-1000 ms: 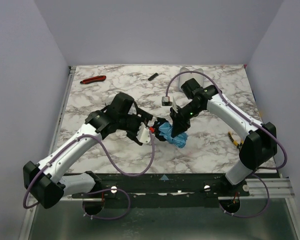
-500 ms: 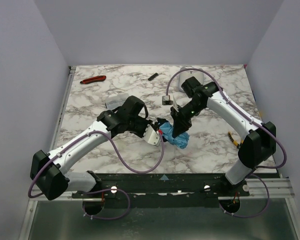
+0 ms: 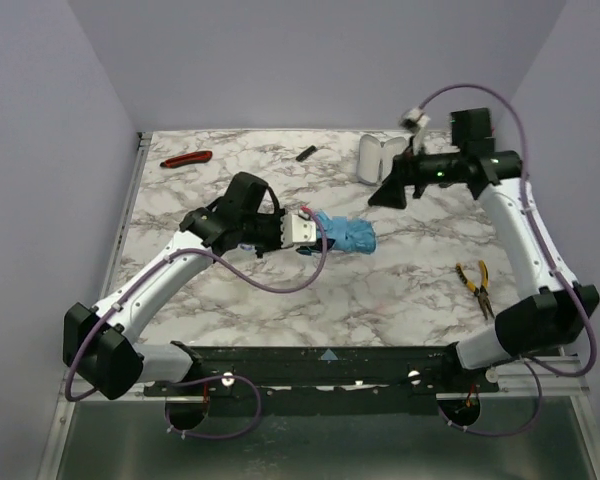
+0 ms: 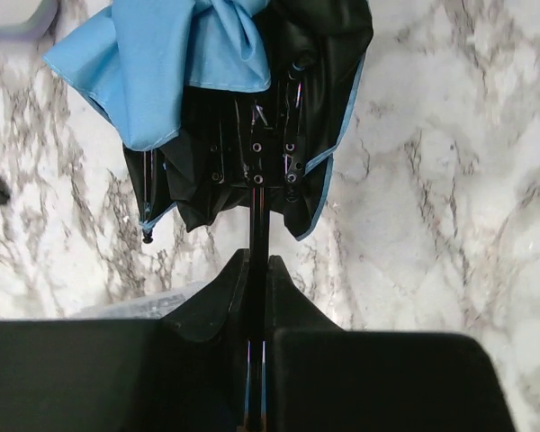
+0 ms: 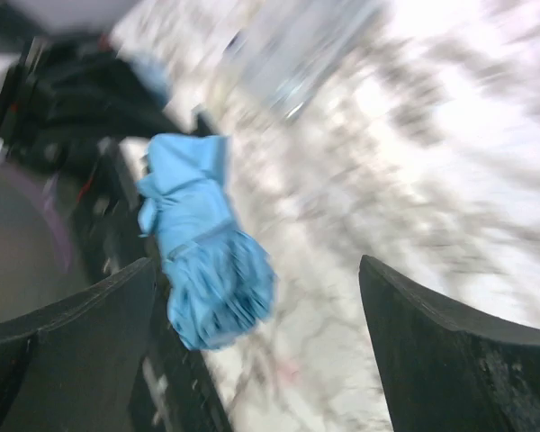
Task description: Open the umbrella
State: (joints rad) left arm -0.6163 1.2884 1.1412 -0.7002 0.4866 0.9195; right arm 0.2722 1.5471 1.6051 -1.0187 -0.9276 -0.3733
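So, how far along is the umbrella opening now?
Done: the left gripper is shut on the shaft, and a short piece of shaft shows below the canopy. In hand: only that grip; the right gripper is open, apart from the umbrella. Left: the canopy is bunched, not spread, so the opening itself remains.

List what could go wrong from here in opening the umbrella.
1. Only the left pincer holds the thin shaft; it could slip or twist.
2. The canopy is bunched, so it may snag.
3. The right pincer is open and away; pulling might just drag the umbrella.
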